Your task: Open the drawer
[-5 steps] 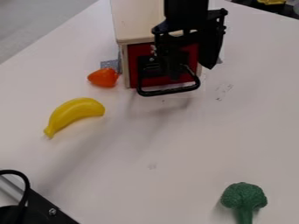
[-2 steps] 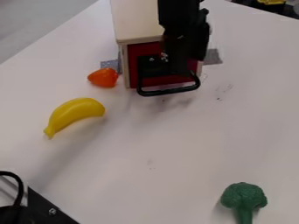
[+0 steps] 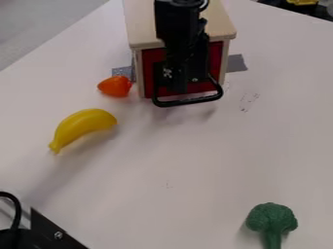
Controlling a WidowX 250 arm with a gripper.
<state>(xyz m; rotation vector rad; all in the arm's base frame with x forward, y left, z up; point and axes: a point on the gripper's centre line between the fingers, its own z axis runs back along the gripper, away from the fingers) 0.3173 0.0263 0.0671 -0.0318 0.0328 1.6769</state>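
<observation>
A small light-wood box (image 3: 144,22) at the upper middle has a red drawer front (image 3: 149,68). A black loop handle (image 3: 189,101) juts out from the lower part of that front. My black gripper (image 3: 177,87) hangs down before the red front, between it and the handle's outer bar as seen from here, and covers part of the red. Whether it touches the handle I cannot tell. The drawer front looks flush with the box's frame.
Left of the box lies an orange toy (image 3: 115,86), with a yellow banana (image 3: 83,127) below it. Green broccoli (image 3: 271,222) lies at the lower right. A black device (image 3: 48,234) occupies the lower left corner. Grey tape (image 3: 236,63) shows right of the box.
The gripper and arm have moved left across the drawer front and turned, uncovering its right side. The box, handle and toys have stayed put.
</observation>
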